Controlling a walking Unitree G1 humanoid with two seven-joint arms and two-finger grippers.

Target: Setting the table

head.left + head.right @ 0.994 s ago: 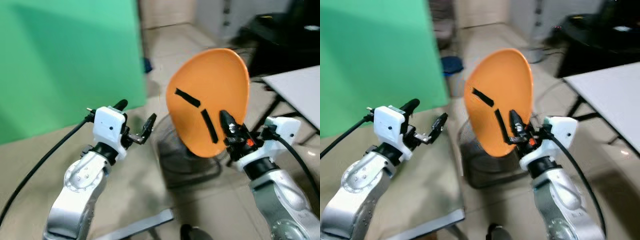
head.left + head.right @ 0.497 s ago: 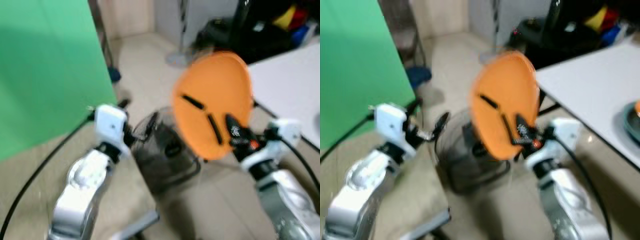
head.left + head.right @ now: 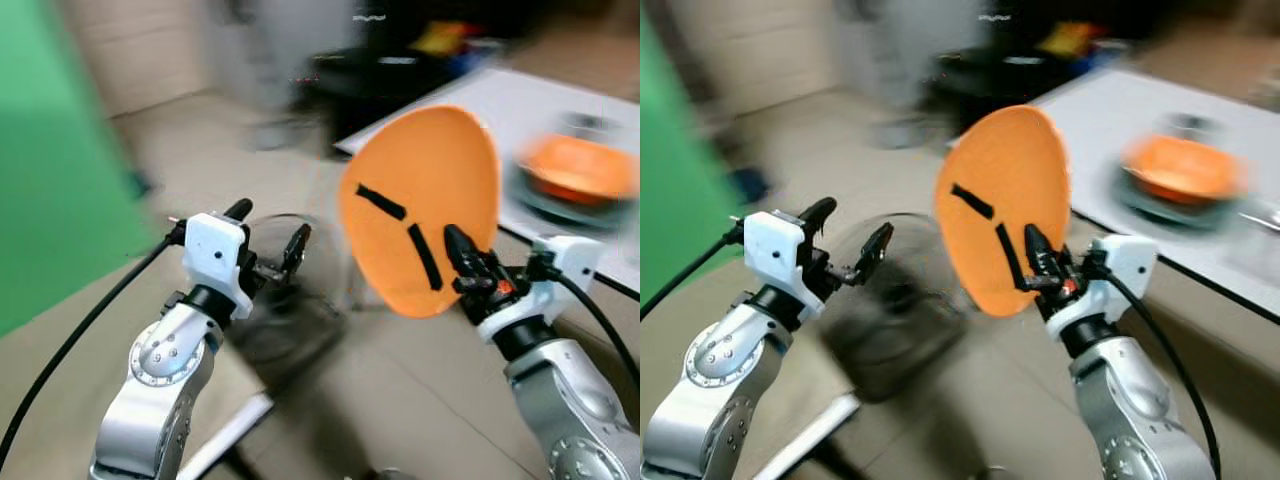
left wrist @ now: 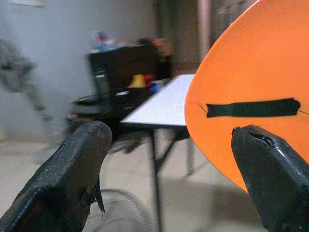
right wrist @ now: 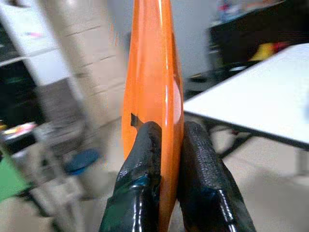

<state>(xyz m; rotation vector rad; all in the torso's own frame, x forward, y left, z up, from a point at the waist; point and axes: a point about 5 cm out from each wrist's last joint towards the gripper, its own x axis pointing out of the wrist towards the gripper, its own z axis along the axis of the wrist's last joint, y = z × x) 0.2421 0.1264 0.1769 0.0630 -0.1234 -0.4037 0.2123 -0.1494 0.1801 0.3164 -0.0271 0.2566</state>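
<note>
You won't get any readable text here: no labels, brand names, numbers or signs legible in any view. The black strips on the orange plate (image 3: 425, 205) are plain tape, nothing printed on them. The head views are motion-blurred, so anything on the dark clutter in the background or on the white tabletop (image 3: 1160, 110) is smeared beyond reading. The white housings on the wrists show no visible markings.
</note>
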